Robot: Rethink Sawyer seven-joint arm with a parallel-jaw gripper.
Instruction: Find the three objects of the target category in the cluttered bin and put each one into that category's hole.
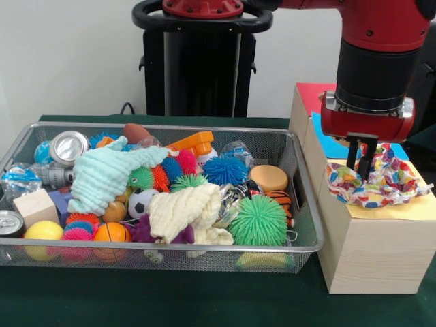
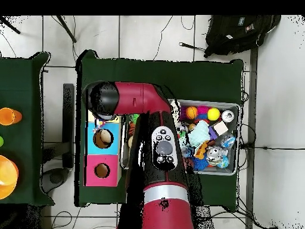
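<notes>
Pinched by the gripper (image 1: 364,162), a dotted cloth (image 1: 379,182) drapes over the box (image 1: 371,252) top, at its yellow panel. Fingers are closed narrow on an upper fold; the rest spreads crumpled below and to both sides. Judged light, limp and non-fragile, with decent grip; it would bunch and may snag on a hole rim, so pinching a raised fold suits it. Similar cloths, mint (image 1: 109,174) and cream (image 1: 184,211), lie in the bin (image 1: 303,204) on the worktop (image 1: 170,300).
</notes>
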